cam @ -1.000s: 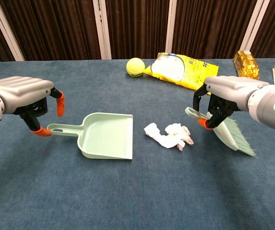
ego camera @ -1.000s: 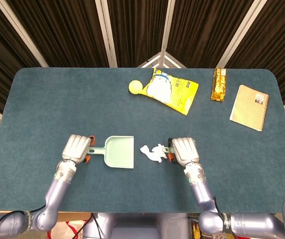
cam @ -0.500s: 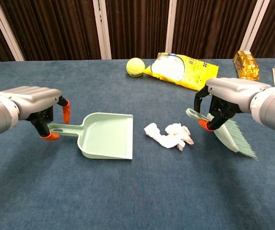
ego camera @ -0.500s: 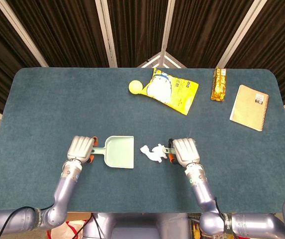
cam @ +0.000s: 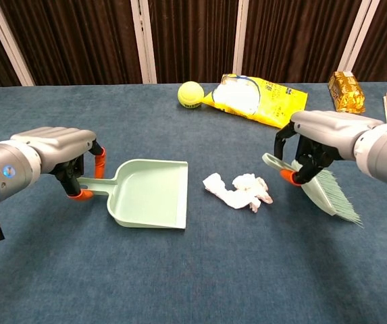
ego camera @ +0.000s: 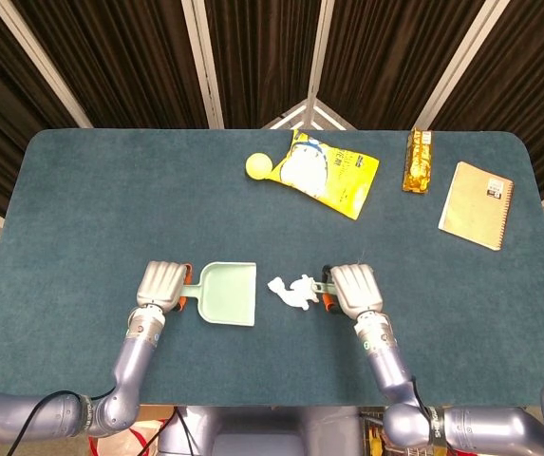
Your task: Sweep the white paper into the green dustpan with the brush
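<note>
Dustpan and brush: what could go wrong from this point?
The paper is crumpled and loose, so the brush in the right hand may ride over it or flick it aside. The left hand holds the dustpan only by its handle end, so a push might slide or turn it.

Left hand [cam: 57, 159] held low, palm down, fingers [cam: 80, 195] curled around a handle. Right hand [cam: 318, 143] likewise palm down, fingers clenched on a handle. Both forearms extend forward.
</note>
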`<state>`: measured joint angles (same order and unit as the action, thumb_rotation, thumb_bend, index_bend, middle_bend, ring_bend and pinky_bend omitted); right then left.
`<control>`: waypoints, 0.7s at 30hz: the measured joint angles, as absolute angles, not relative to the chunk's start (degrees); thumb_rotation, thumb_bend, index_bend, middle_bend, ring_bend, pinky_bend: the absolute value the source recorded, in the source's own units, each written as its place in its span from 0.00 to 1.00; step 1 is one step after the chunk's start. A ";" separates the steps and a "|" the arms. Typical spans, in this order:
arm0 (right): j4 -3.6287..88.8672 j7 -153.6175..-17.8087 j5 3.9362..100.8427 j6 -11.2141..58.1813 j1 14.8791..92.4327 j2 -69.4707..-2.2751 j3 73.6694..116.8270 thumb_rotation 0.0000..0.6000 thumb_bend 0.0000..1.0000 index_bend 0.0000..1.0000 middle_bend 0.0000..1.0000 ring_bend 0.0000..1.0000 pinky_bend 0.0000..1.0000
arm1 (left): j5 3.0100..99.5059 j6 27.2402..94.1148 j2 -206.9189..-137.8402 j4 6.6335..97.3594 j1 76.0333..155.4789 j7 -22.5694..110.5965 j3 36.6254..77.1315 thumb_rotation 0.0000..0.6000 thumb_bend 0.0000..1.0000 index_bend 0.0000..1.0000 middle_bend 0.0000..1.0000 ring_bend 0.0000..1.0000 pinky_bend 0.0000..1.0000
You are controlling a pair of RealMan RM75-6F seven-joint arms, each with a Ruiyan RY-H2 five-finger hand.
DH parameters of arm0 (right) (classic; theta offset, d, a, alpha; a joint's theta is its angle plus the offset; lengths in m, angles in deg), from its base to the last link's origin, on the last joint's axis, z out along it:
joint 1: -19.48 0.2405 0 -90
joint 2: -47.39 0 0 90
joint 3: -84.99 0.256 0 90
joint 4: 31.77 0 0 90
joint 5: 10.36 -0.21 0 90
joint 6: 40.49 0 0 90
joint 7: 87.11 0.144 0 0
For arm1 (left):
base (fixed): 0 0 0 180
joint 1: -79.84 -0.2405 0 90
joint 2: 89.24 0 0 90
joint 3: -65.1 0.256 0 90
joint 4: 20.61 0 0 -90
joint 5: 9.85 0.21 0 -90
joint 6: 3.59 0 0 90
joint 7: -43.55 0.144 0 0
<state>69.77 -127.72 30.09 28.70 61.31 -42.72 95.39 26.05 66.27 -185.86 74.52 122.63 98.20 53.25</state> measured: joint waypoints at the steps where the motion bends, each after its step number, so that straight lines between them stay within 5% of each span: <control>1: 69.76 -127.77 30.02 28.75 61.34 -42.78 95.38 1.00 0.49 0.81 0.95 0.97 0.91 | 26.29 66.41 -185.92 74.45 122.67 97.88 53.32 1.00 0.58 0.72 1.00 0.99 1.00; 12: 70.08 -128.06 29.99 29.18 61.59 -43.30 95.34 1.00 0.49 0.81 0.95 0.97 0.91 | 27.28 67.29 -185.37 75.73 123.62 97.01 52.99 1.00 0.61 0.75 1.00 0.99 1.00; 21: 70.44 -129.74 29.11 29.56 62.48 -43.73 95.69 1.00 0.49 0.81 0.95 0.97 0.91 | 18.58 67.90 -185.96 77.70 126.43 100.86 50.25 1.00 0.62 0.75 1.00 0.99 1.00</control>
